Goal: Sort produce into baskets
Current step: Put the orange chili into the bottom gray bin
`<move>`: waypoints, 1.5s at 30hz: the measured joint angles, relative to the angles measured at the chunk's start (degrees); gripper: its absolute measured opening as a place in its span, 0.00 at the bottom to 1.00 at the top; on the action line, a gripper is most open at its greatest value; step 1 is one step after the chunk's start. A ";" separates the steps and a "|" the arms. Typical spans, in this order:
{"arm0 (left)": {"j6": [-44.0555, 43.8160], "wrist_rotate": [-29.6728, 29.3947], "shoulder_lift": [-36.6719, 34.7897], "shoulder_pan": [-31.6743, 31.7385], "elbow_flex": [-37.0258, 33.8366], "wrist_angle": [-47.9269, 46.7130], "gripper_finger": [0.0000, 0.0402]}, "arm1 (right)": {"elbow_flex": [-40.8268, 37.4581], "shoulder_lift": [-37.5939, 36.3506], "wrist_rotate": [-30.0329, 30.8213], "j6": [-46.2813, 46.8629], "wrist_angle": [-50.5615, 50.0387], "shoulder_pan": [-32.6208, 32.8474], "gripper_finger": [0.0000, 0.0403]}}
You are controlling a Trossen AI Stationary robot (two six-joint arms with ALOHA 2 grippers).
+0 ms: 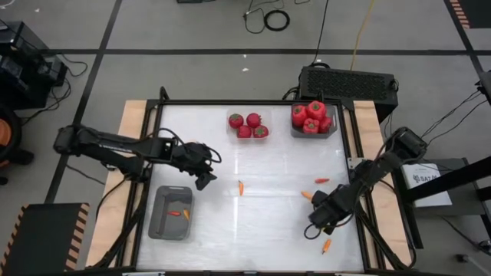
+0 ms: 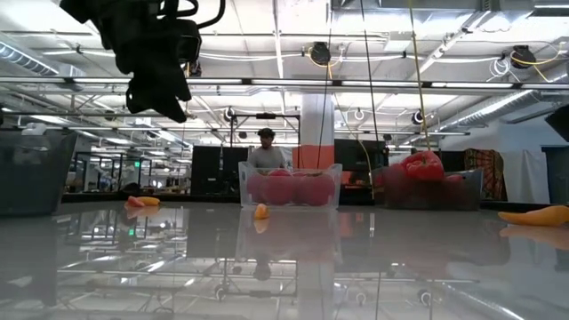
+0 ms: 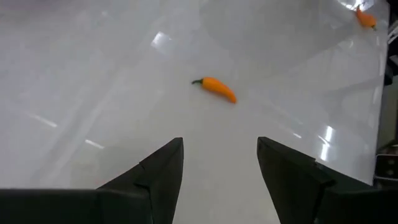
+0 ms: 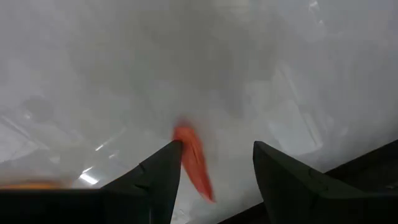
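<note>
My left gripper (image 1: 205,179) hangs open and empty above the table's left middle; it also shows in the low view (image 2: 158,93). An orange pepper (image 1: 240,187) lies on the table just to its right, ahead of the open fingers in the left wrist view (image 3: 215,88). My right gripper (image 1: 313,231) is open, low at the near right. A red-orange pepper (image 4: 193,163) lies on the table between and beyond its fingertips; it also shows in the high view (image 1: 326,245). A grey basket (image 1: 159,222) at the near left holds two small peppers (image 1: 180,214).
Several tomatoes sit in a clear tray (image 1: 247,126) at the far middle, and red bell peppers are heaped in a basket (image 1: 313,119) at the far right. Three loose peppers (image 1: 321,181), (image 1: 307,195) lie at the right. A black box (image 1: 349,83) stands behind the table. A person (image 2: 265,153) is in the room beyond.
</note>
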 joint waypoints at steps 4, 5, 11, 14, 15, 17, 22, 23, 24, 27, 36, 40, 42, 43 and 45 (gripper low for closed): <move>-3.35 -1.62 0.85 -1.58 0.10 2.65 0.53 | -1.95 0.00 0.01 0.84 3.07 2.80 0.48; -4.43 -2.31 1.01 -1.86 0.14 3.31 0.53 | -2.33 0.04 0.12 1.36 3.50 3.56 0.48; -9.51 -6.12 1.01 -3.50 0.17 5.21 0.53 | -2.88 -0.11 1.07 2.64 4.83 7.66 0.43; -11.61 -8.30 0.99 -4.51 0.17 5.63 0.53 | -2.90 -0.09 1.12 2.57 5.39 8.55 0.34; -12.35 -8.93 0.99 -4.90 0.17 5.61 0.53 | -2.90 -0.09 1.04 2.55 5.68 8.71 0.31; -13.62 -10.20 1.01 -5.81 0.17 5.60 0.53 | -2.92 -0.09 0.80 2.41 6.44 8.74 0.23; -13.79 -11.49 1.01 -8.20 0.17 5.88 0.53 | -2.78 -0.06 1.37 6.99 7.72 8.81 0.03; -13.56 -11.50 1.01 -8.56 0.17 5.89 0.53 | -2.52 -0.01 1.58 8.32 7.49 8.81 0.02; -13.10 -11.56 1.01 -8.90 0.17 5.87 0.53 | -2.01 0.02 1.99 9.50 6.56 8.81 0.02; -10.96 -11.67 0.99 -9.59 0.17 5.86 0.53 | 0.11 -0.81 2.72 13.12 1.16 7.62 0.08; -2.75 -9.11 0.99 -9.69 0.14 5.29 0.53 | 1.09 -10.38 5.21 18.75 -2.93 0.43 0.47; -0.49 -8.50 0.99 -9.69 0.12 5.27 0.53 | -1.86 -10.83 4.22 17.58 -0.43 -1.89 0.58; 0.12 -8.48 0.99 -9.64 0.12 5.27 0.53 | -3.58 -10.83 3.53 17.31 2.36 -3.05 0.61; 0.23 -8.45 0.99 -9.57 0.12 5.27 0.53 | -4.37 -10.83 3.55 17.46 4.34 -3.44 0.61; 0.22 -8.45 0.99 -9.56 0.12 5.25 0.53 | -5.89 -10.83 4.37 17.72 6.78 -4.08 0.62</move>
